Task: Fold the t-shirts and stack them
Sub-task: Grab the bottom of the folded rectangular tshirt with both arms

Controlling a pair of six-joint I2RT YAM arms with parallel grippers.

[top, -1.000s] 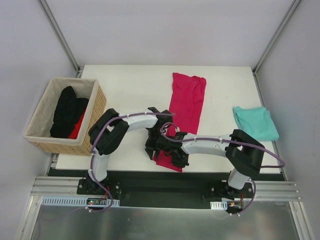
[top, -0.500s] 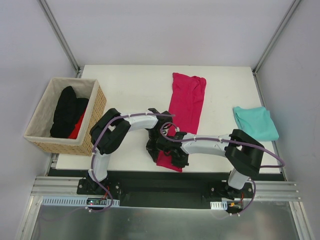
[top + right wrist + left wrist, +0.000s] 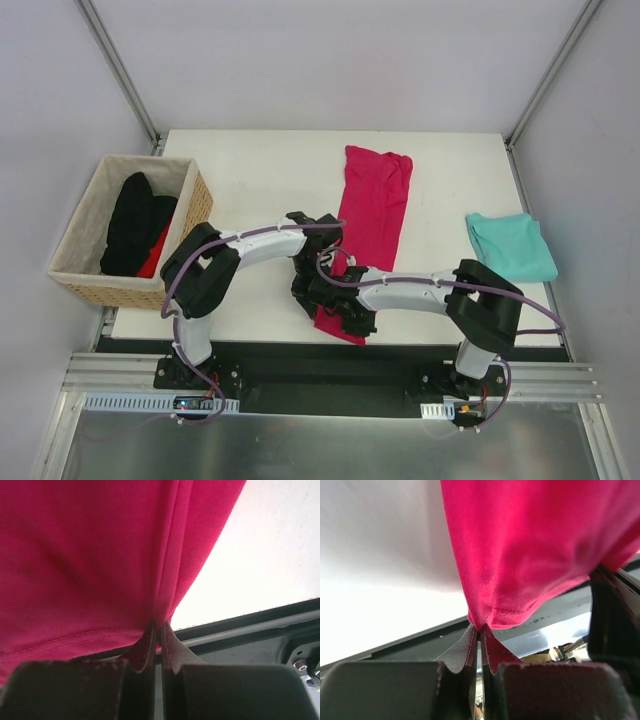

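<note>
A crimson-pink t-shirt lies as a long narrow strip down the middle of the white table, its near end at the front edge. My left gripper is at that end's left corner. In the left wrist view the left gripper is shut on the hem of the pink cloth. My right gripper is at the right corner. The right wrist view shows the right gripper shut on a pinch of the pink shirt. A folded teal t-shirt lies apart at the right.
A woven wicker basket with a pale liner stands at the table's left edge, holding black and red clothes. The black front rail runs just below both grippers. Metal frame posts rise at the far corners.
My left gripper has closed on the pink shirt's near corner, and the left arm's elbow has dropped toward the left. The right gripper has stayed shut on the cloth.
</note>
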